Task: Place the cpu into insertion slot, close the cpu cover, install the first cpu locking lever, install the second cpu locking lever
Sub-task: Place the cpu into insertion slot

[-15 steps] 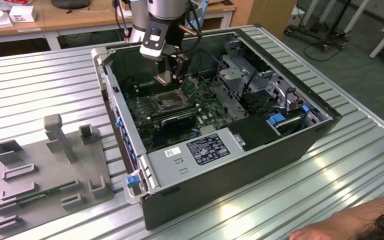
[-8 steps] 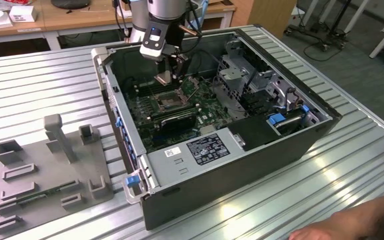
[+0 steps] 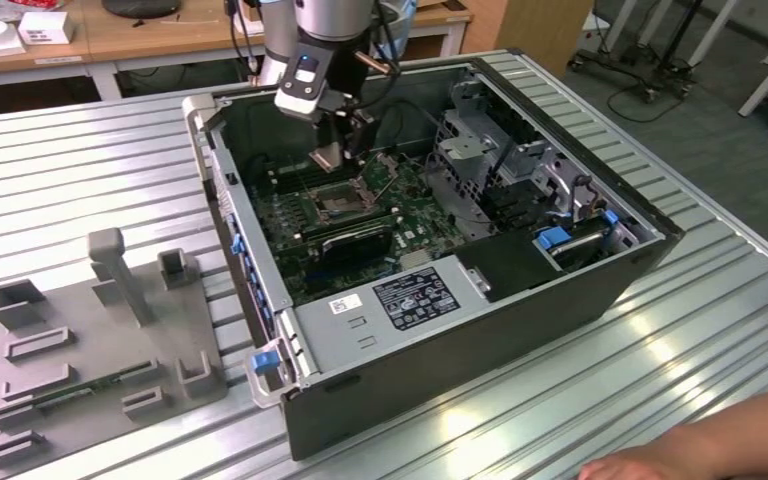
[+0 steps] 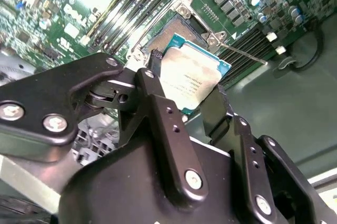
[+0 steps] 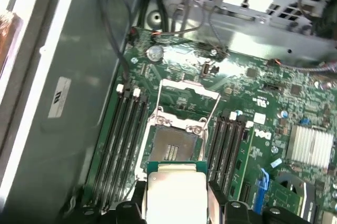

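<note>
The claw (image 4: 183,79) is closed on the chip (image 4: 192,74). Its two black fingers (image 4: 154,66) pinch the chip by two opposite edges, and the shiny face shows between them. The chip hangs in the air near the slot (image 5: 169,149) but is not in it yet. In the exterior view the claw sits in the upper middle of the frame, just above the slot. The cover (image 5: 189,88) is flipped up and open on the far side of the slot, and a thin metal lever (image 4: 243,55) sticks out to one side, so I think the way in is free. To do this step well, I think the chip must stay flat, line up with the slot's four sides, and go straight down slowly. No sliding and no pushing, because the little pins could bend. The claw should let go only when the chip lies flat. Around the slot are the green board (image 5: 253,84) and long black memory slots (image 5: 125,139), all inside the big case (image 3: 491,330) on the metal table (image 3: 77,170). A grey tray (image 3: 91,350) lies at the lower left of the exterior view, and a person's hand (image 3: 704,455) is cut off at the lower right. The claw's body hides the near edge of the chip. I cannot make out the slot's pins or the chip's corner mark, and the gap between chip and slot is hard to judge.
</note>
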You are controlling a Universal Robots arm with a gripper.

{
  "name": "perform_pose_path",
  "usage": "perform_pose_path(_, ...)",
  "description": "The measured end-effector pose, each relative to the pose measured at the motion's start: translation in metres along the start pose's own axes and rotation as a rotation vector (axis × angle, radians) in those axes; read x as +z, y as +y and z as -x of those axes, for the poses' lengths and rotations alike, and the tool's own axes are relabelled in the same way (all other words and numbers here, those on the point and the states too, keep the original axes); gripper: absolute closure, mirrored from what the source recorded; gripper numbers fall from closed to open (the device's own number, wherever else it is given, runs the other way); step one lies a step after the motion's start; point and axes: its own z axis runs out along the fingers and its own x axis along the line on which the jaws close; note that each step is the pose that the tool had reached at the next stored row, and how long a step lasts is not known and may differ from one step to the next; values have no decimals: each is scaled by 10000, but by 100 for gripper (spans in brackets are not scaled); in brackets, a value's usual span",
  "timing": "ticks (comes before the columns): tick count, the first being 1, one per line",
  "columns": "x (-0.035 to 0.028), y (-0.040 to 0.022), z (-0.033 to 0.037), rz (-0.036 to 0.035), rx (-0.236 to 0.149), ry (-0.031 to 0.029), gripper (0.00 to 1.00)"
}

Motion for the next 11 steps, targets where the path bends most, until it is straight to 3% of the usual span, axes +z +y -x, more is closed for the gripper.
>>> perform_pose_path(11, 46, -4, 1, 37, 1968, -178, 46)
